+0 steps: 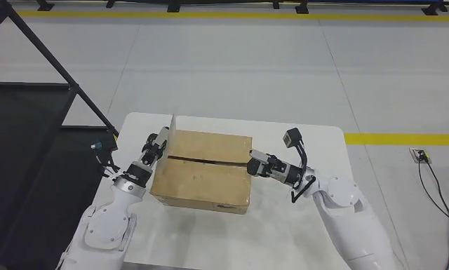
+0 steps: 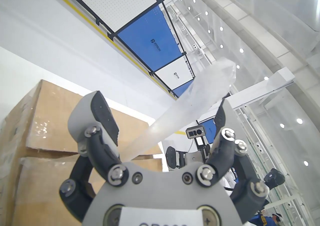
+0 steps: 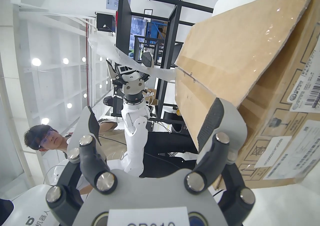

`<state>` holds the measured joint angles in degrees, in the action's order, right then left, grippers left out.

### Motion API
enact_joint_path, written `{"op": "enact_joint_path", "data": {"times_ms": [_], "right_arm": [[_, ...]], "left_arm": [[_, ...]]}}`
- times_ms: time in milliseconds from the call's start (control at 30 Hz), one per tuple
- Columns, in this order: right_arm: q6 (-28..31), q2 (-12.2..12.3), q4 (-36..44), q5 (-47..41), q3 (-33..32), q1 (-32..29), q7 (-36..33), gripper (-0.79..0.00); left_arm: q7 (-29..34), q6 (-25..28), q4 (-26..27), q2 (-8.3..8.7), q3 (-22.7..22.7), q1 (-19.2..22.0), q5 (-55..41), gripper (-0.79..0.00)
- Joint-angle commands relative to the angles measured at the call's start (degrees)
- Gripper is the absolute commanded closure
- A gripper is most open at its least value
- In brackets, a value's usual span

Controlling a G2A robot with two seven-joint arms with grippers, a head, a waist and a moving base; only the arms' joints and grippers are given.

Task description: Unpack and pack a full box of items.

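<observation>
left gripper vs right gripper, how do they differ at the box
The left gripper sits at one end of the box, the right gripper at the opposite end. A peeled tape strip runs between the left gripper's fingers; the right gripper's hold nothing, with one finger beside a top flap. Both are open.
</observation>
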<state>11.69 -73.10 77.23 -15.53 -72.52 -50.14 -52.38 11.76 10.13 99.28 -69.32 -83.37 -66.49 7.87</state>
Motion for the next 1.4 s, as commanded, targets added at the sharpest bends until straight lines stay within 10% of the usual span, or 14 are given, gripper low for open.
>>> {"op": "enact_joint_path", "data": {"times_ms": [0,1133,1367], "right_arm": [[0.02,0.17,0.44,-0.25,-0.47,-0.49,-0.15,-0.785],[1.20,1.20,-0.30,-2.51,-0.14,-0.52,-0.31,-0.785],[1.45,1.50,-0.03,-2.69,-0.53,-1.19,-0.14,-0.785]], "left_arm": [[0.06,-0.06,0.09,-0.04,0.23,0.13,0.18,-0.785],[1.39,-0.66,-1.26,-0.76,3.58,1.72,-0.29,-0.785],[-1.48,2.82,3.56,-0.23,-4.09,-3.92,-4.73,-0.785]]}}
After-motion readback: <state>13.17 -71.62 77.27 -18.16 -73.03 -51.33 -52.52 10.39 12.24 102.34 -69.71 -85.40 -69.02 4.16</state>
